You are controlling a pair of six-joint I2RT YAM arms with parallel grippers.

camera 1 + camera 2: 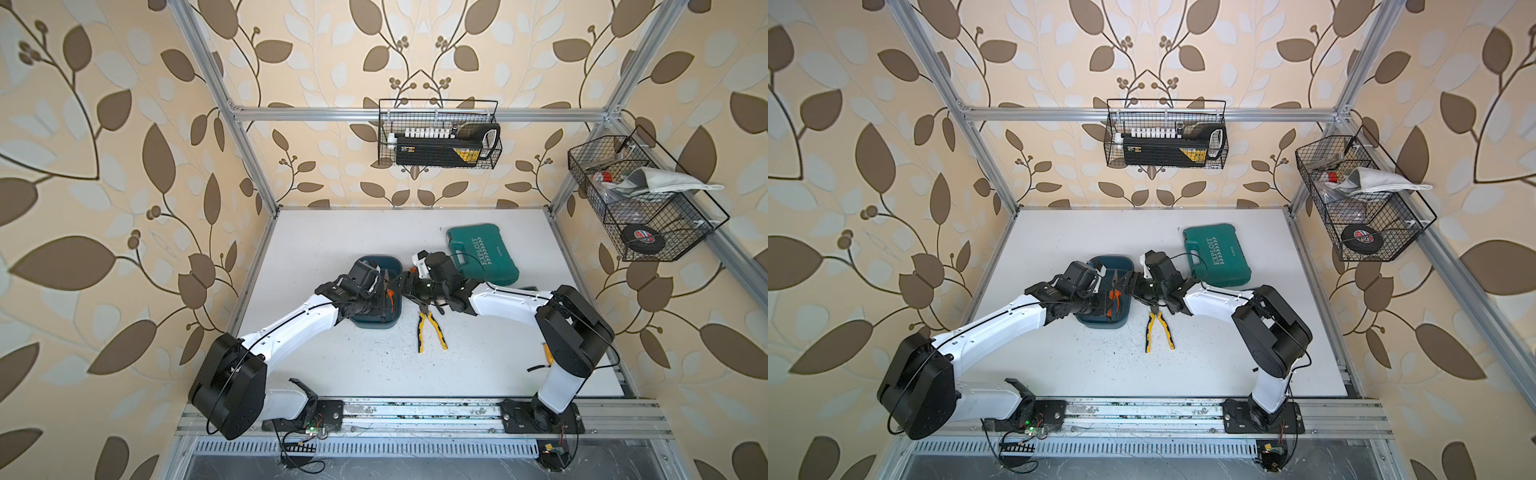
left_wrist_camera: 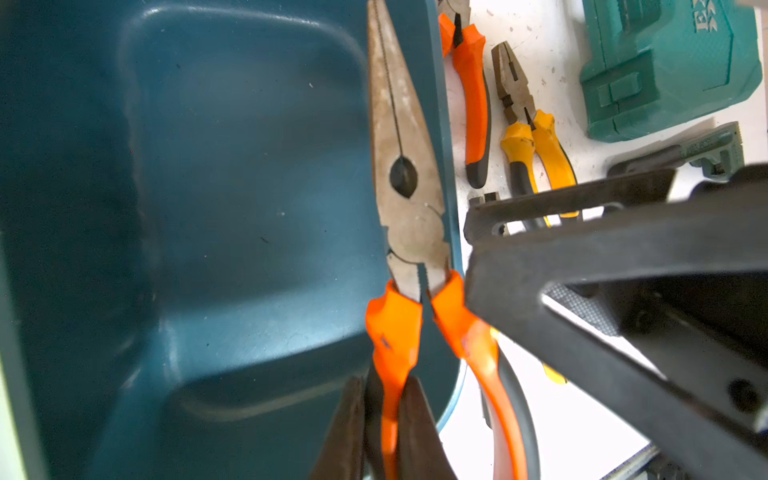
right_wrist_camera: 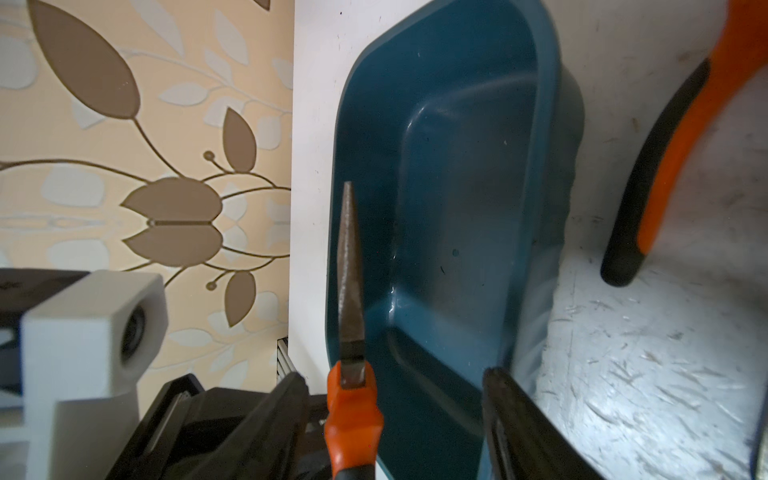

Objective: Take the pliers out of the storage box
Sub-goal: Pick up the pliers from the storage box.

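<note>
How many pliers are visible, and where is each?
4. One orange pair is held by the left gripper over the box rim; another orange pair and two yellow pairs lie on the table. More may be hidden.

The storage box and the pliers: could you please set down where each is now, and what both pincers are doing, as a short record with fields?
Storage box: on the table, visible floor bare.
Held pliers: orange-handled long-nose pair, raised over the box's rim.
Left pincer: shut on one handle of that pair.
Right pincer: open, fingers either side of the same pair.
Pliers on the table: orange pair, yellow pair, second yellow pair.
Green case: closed, on the table.
</note>
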